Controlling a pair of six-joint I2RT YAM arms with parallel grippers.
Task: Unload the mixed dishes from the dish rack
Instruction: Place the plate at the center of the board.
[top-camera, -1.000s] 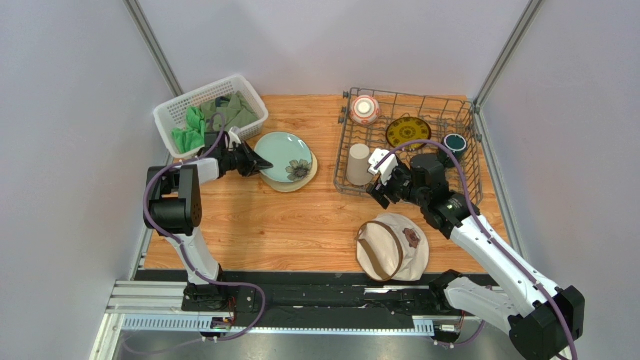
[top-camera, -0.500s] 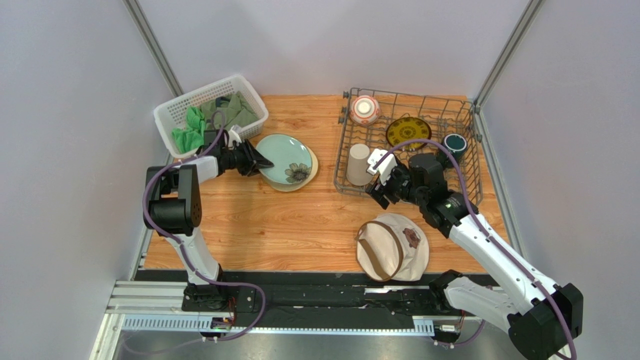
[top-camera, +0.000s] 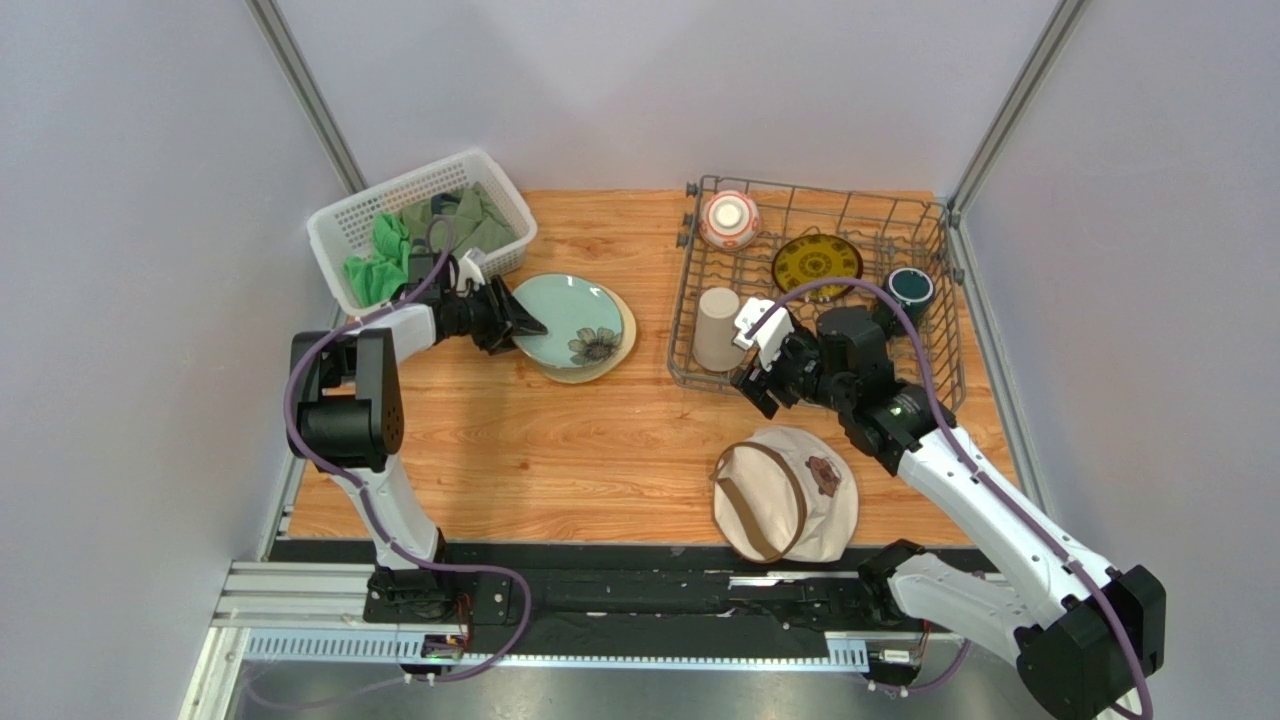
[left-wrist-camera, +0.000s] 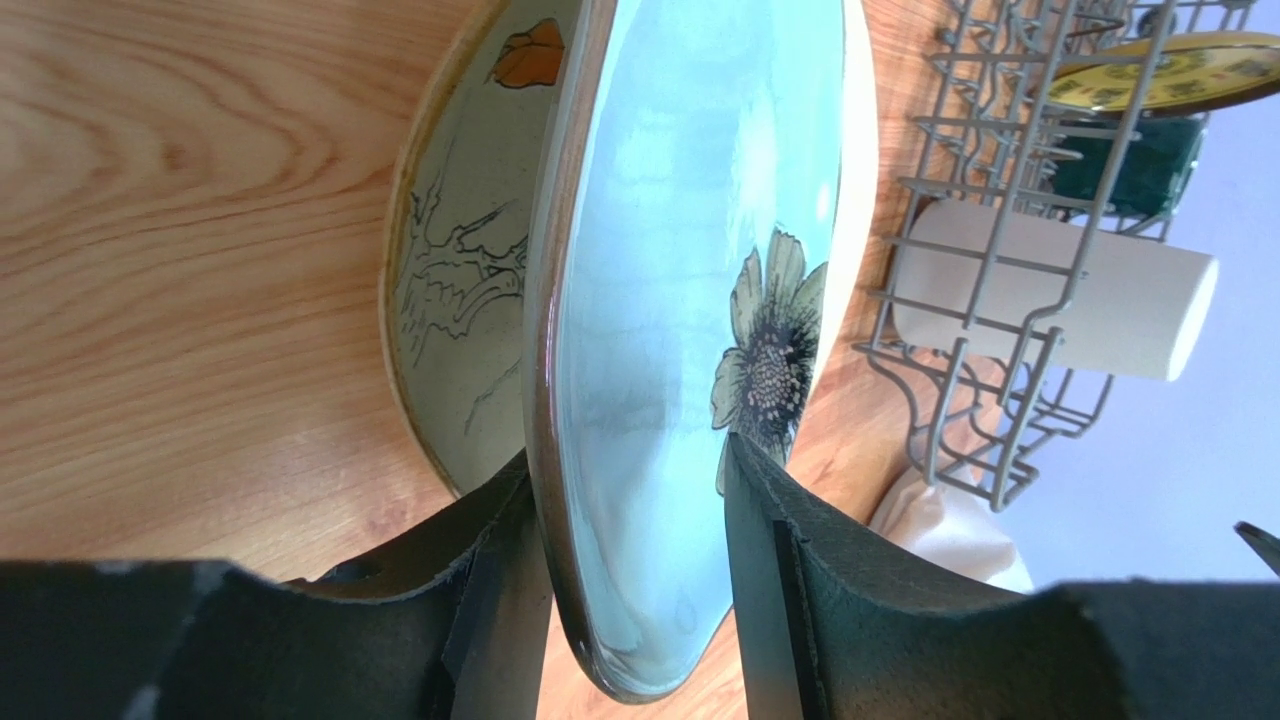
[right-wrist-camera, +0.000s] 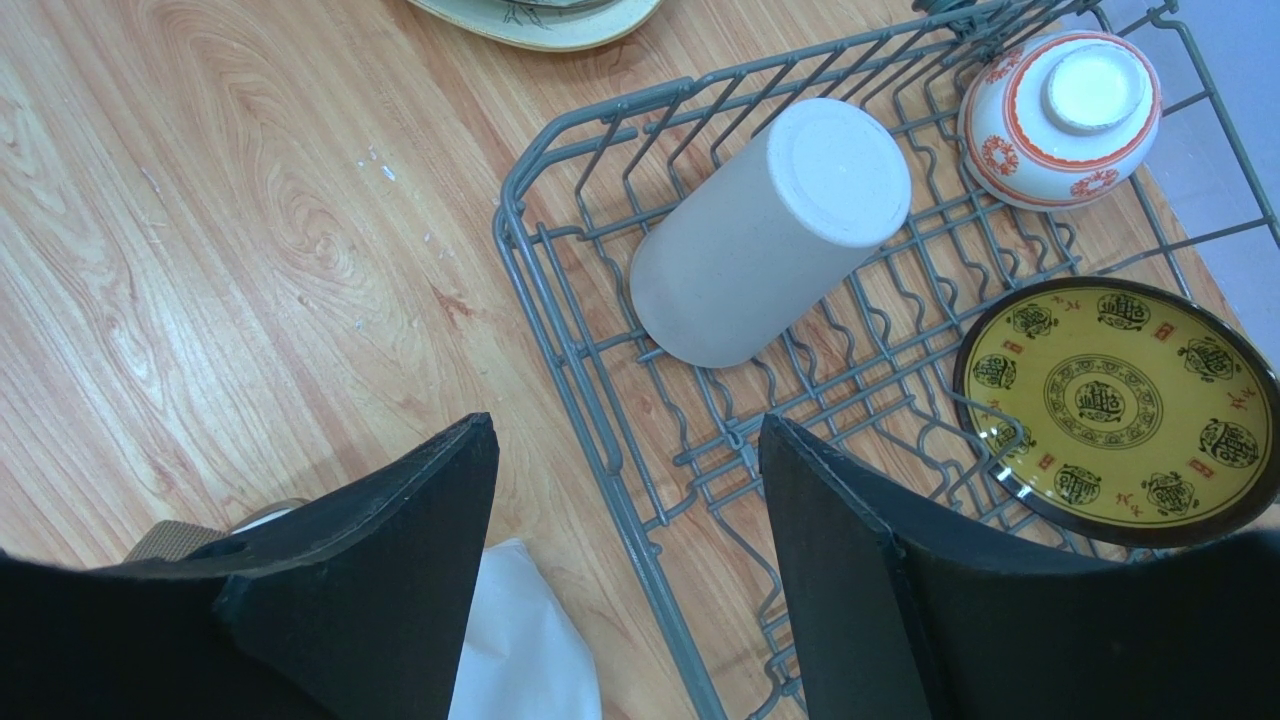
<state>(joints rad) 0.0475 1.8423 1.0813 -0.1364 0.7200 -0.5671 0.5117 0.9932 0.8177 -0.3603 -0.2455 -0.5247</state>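
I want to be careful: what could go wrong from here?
1. The left gripper straddles the rim of the green plate. Pulling away crookedly could drag it off the cream plate beneath.
2. The right gripper, open, hangs above the wire edge of the rack. When it reaches for the tumbler standing inside, a finger may catch the wires.

Pale green plate atop cream plate; tumbler, bowl, yellow plate, mug in rack.

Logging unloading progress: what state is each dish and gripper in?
cream plate, out, on table
pale green plate, out, atop it
beige tumbler, racked, base up
patterned bowl, racked, upside down
yellow-patterned plate, racked
dark green mug, racked
left gripper, open astride plate rim
right gripper, open, empty
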